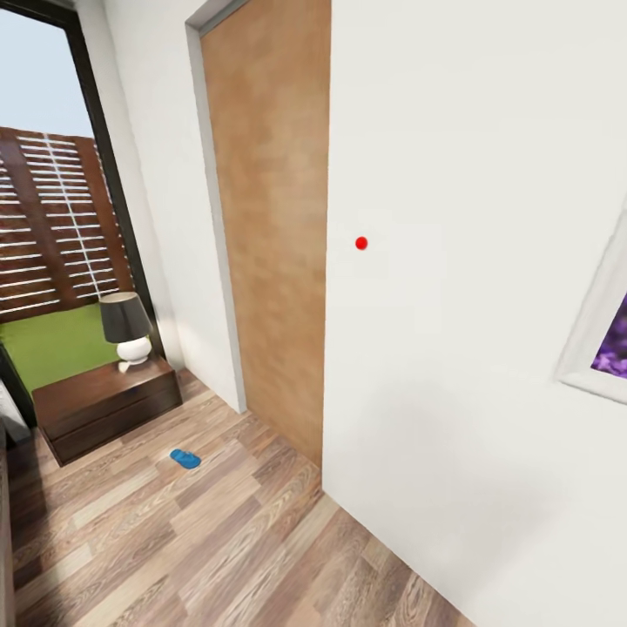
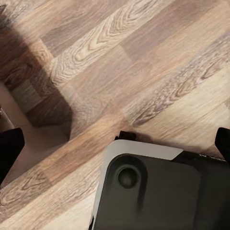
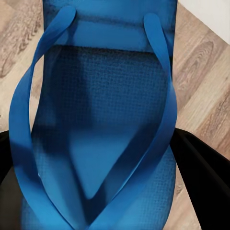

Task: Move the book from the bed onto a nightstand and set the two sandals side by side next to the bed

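In the right wrist view a bright blue sandal (image 3: 103,120) with its two straps lies between my black fingers (image 3: 206,177), and my right gripper (image 3: 108,182) is shut on it. The other blue sandal (image 1: 185,458) lies on the wood floor a short way in front of the dark brown nightstand (image 1: 104,405). My left gripper (image 2: 115,143) is open above the floor, with nothing between its fingers (image 2: 7,151). A sliver of the bed (image 1: 5,522) shows at the far left edge. The book is out of view.
A lamp (image 1: 124,326) with a dark shade stands on the nightstand. A white wall (image 1: 470,305) rises close ahead on the right, with a wooden door (image 1: 270,218) beside it and a framed picture (image 1: 601,340). My own grey base (image 2: 153,191) shows under the left arm.
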`<state>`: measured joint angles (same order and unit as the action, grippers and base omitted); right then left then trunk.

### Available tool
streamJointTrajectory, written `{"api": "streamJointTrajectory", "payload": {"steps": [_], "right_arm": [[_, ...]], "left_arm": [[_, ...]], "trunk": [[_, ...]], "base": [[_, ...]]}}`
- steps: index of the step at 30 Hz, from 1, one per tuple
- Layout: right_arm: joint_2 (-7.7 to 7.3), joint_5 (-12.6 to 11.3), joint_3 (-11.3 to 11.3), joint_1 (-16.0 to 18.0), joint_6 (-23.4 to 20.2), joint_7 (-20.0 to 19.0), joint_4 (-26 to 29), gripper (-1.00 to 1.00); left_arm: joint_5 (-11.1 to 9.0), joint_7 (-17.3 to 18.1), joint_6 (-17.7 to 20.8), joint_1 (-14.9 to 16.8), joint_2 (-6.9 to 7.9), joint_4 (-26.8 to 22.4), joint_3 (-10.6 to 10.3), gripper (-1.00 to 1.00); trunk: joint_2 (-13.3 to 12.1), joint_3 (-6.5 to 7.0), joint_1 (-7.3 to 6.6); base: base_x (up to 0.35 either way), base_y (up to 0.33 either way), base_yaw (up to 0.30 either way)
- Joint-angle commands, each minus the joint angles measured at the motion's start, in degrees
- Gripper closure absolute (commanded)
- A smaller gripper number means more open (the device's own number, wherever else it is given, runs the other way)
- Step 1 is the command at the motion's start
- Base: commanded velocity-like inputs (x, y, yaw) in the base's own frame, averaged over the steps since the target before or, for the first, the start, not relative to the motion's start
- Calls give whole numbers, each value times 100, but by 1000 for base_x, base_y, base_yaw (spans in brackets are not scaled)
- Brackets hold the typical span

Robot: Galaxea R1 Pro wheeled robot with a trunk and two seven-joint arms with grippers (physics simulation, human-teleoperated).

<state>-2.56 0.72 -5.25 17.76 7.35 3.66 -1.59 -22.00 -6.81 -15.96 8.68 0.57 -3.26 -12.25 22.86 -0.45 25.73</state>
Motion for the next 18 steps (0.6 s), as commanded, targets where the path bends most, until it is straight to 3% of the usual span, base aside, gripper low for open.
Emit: {"api": "streamJointTrajectory", "payload": {"steps": [1, 10, 18], "right_arm": [[0, -3, -46, 5, 38, 3, -17, 100], [1, -2, -46, 0, 38, 3, -15, 100], [4, -2, -46, 0, 38, 3, -16, 100]], "left_arm": [[-32, -22, -12, 2, -1, 1, -50, -100], [-32, -22, -12, 2, -4, 1, -50, -100], [-32, -22, -12, 2, -4, 1, -50, -100]], "trunk": [[5, -3, 5], [5, 42, 5], [5, 56, 5]], "base": [[237, 74, 82], [118, 24, 154], [121, 4, 68]]}}
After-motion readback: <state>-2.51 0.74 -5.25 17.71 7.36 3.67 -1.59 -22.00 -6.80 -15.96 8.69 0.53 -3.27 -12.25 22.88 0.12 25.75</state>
